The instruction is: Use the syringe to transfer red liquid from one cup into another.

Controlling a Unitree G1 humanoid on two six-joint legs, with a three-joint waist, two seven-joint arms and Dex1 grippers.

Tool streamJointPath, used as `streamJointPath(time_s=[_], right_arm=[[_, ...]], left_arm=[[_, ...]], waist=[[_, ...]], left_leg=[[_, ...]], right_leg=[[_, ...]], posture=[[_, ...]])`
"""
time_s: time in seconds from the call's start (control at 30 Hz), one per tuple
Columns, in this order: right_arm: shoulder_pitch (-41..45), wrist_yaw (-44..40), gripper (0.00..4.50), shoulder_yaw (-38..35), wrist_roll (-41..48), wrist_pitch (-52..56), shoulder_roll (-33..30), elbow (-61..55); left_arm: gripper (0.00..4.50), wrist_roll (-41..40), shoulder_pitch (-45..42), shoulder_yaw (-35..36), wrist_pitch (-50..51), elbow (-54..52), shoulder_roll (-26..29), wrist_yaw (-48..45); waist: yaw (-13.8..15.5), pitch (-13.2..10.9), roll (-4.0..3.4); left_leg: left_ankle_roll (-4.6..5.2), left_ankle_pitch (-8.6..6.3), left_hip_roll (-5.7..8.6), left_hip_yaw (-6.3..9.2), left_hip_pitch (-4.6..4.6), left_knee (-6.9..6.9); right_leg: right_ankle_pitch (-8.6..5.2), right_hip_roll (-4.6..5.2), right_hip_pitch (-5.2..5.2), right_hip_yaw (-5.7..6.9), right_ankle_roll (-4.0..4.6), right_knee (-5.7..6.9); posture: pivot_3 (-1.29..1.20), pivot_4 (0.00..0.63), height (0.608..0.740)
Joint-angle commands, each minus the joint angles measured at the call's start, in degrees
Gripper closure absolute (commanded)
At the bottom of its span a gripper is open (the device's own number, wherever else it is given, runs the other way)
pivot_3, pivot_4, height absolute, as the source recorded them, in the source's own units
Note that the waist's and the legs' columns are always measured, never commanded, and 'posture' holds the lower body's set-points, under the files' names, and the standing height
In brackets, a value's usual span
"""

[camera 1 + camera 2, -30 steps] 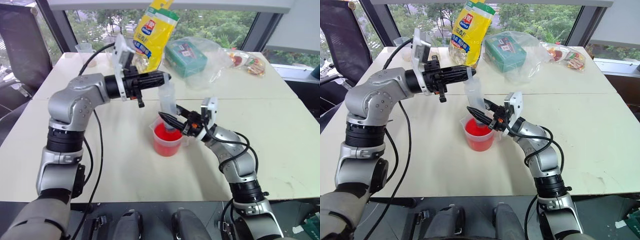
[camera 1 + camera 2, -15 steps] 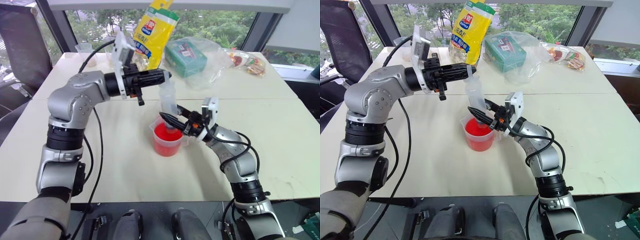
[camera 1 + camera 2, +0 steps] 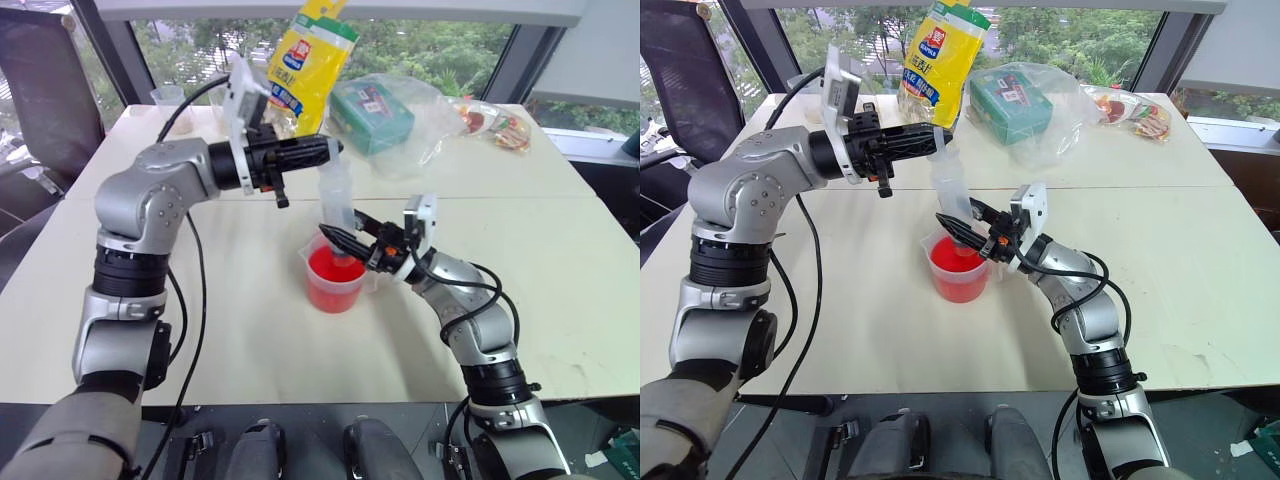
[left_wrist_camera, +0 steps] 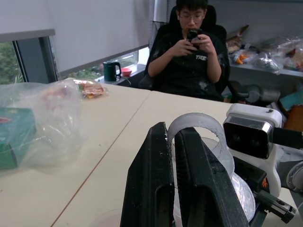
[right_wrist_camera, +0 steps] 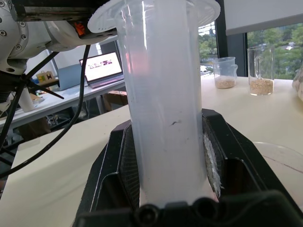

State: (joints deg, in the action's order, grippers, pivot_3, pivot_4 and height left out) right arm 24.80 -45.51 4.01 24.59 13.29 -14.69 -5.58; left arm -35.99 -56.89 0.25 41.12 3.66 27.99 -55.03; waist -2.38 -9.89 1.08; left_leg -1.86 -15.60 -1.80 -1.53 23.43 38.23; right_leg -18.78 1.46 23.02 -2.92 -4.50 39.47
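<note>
Clear syringe (image 3: 336, 205), barrel pinched in right gripper (image 3: 341, 240) (left gripper (image 3: 332, 150) pinching its plunger), wanted a straight pull over the red cup (image 3: 335, 280).

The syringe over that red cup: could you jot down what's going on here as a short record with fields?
syringe: upright, tilted a little, lower end down in the red cup
red cup: on the white table, holds red liquid
right gripper: shut on the syringe barrel, low, at the cup's rim
left gripper: shut on the syringe's top end
behind on table: yellow bag, green box in clear plastic
person: seated past the table, holding a phone
</note>
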Motion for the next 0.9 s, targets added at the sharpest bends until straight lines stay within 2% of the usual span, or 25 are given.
streamJointPath(time_s=[0.03, 0.3, 0.4, 0.57, 0.6, 0.63, 0.9], right_arm=[[-1.93, -2.92, 3.08, 4.2, -1.12, 1.9, -1.12, 0.17], [0.52, -1.98, 3.08, 2.47, 1.64, 4.66, -2.15, -4.47], [1.77, -1.15, 3.08, 1.41, 3.14, 6.3, -2.58, -6.75], [2.95, -0.25, 3.08, 0.48, 4.51, 8.63, -2.9, -9.33], [3.22, -0.12, 3.08, 0.17, 4.8, 9.04, -2.88, -9.61], [3.48, 0.02, 3.08, -0.09, 5.05, 9.39, -2.85, -9.84], [4.98, 0.95, 3.08, -1.81, 6.23, 11.2, -3.03, -10.48]], left_arm=[[4.45, 0.01, -4.42, 3.96, -3.47, -1.31, 0.58, 1.54], [4.45, -1.02, -1.92, 3.63, -1.62, -2.46, 0.59, 1.15], [3.46, -1.31, -0.11, 3.24, -0.75, -3.02, 1.17, 0.56], [0.97, -1.69, 2.79, 3.39, 0.61, -4.27, 3.17, -0.26], [0.37, -1.71, 3.59, 3.65, 0.91, -4.78, 4.06, -0.47], [0.07, -1.78, 4.28, 3.96, 1.16, -5.23, 4.9, -0.64], [0.07, -3.42, 9.9, 7.45, 3.39, -8.99, 11.63, -1.25]], waist=[[0.0, 0.0, 0.0], [-0.01, 0.0, 0.0], [-0.09, 0.0, 0.0], [-0.03, 0.0, 0.0], [-0.03, 0.0, 0.0], [-0.03, 0.0, 0.0], [-0.04, 0.0, 0.0]], left_leg=[[0.0, 0.0, 0.0, 0.0, 0.0, 0.0], [0.0, 0.0, 0.0, 0.0, 0.0, 0.0], [0.0, 0.0, 0.0, 0.0, 0.0, -0.01], [0.0, 0.0, -0.01, 0.0, 0.0, -0.01], [0.0, 0.0, -0.01, 0.01, 0.01, -0.01], [0.0, 0.0, -0.01, 0.0, 0.01, -0.01], [0.0, 0.0, -0.01, 0.01, 0.01, -0.01]], right_leg=[[0.0, 0.0, 0.0, 0.0, 0.0, 0.0], [0.0, 0.0, 0.0, 0.0, 0.0, 0.0], [0.0, 0.0, 0.01, 0.0, 0.0, 0.0], [0.0, 0.0, 0.02, 0.0, 0.0, 0.0], [0.0, 0.0, 0.02, 0.0, 0.0, 0.0], [0.0, 0.01, 0.02, 0.0, 0.0, 0.0], [0.0, 0.02, 0.02, 0.0, 0.0, 0.0]], posture=[[0.0, 0.15, 0.74], [0.0, 0.15, 0.74], [0.0, 0.15, 0.74], [0.0, 0.15, 0.74], [0.0, 0.15, 0.74], [0.0, 0.15, 0.74], [0.0, 0.15, 0.74]])
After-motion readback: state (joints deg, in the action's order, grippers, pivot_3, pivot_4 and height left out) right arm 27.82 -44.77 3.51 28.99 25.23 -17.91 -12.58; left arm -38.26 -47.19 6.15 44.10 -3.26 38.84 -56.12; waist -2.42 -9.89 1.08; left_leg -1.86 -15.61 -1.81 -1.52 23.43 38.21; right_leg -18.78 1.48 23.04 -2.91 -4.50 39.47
